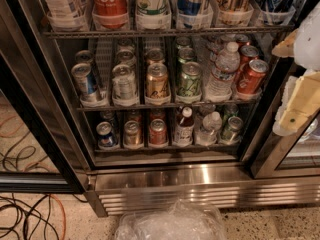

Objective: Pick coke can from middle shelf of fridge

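Observation:
The fridge stands open in front of me. Its middle shelf carries lanes of cans. The coke can stands at the front of the rightmost lane, tilted a little, with another red can behind it. A water bottle stands just left of it. My gripper is at the right edge of the view, just right of the coke can and in front of the door frame. Its cream fingers are spread apart and hold nothing.
A gold-orange can, a green can and silver and blue cans fill the other lanes. A Coca-Cola can stands on the shelf above. More cans and bottles sit on the shelf below. A clear plastic bag and cables lie on the floor.

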You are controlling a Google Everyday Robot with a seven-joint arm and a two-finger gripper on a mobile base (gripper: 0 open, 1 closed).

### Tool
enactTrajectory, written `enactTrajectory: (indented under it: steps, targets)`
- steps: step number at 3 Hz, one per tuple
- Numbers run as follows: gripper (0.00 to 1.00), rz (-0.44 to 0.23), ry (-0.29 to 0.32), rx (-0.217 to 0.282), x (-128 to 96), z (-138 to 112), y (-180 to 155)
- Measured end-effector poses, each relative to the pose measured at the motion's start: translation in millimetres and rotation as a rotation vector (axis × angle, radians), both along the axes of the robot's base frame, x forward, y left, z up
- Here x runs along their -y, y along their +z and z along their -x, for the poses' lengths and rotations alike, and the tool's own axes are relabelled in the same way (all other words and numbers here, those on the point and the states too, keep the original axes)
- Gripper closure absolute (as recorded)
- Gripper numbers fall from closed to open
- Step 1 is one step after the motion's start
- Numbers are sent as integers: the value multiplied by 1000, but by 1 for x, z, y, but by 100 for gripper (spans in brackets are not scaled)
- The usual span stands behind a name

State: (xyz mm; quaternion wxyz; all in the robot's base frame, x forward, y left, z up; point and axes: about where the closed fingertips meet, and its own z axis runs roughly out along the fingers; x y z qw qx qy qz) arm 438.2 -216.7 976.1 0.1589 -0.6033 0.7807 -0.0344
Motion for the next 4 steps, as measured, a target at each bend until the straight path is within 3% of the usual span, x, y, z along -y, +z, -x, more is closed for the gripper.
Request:
enactTrajectory:
  steps: [1, 2, 4]
  targets:
    - [0, 0, 0, 0, 0, 0, 0]
    - [0, -68, -8, 25, -4, 1, -1]
    - [0, -373, -99, 109, -23, 3, -17]
